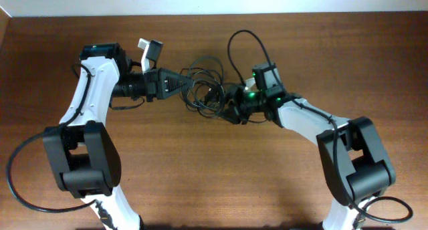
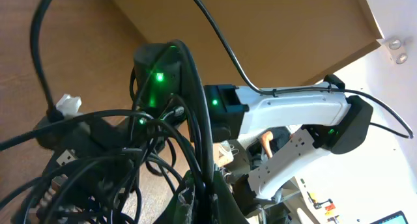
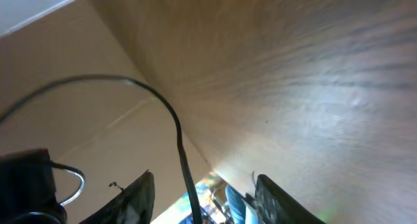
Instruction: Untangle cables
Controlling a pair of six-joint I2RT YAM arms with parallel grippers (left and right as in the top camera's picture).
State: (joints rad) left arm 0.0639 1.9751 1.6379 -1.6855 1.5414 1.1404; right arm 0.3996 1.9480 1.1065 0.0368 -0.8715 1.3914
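Note:
The cables [image 1: 206, 89] are a knot of thin black cords at the table's middle, with one loop [image 1: 244, 36] arching toward the far side. My left gripper [image 1: 187, 85] reaches into the knot from the left. In the left wrist view it [image 2: 205, 201] is shut on a bundle of the cables [image 2: 130, 152], and a small white part of my right gripper shows at the left. My right gripper [image 1: 227, 109] meets the knot from the right. In the right wrist view it [image 3: 208, 201] is open, and one black cord [image 3: 176, 126] runs between its fingers without being pinched.
The brown wooden table [image 1: 214, 176] runs to a pale wall at the back. The right arm's white link [image 2: 293, 113] and green-lit wrist [image 1: 251, 93] lie to the right of the knot. A black block with a silvery loop [image 3: 26, 178] shows at the left of the right wrist view.

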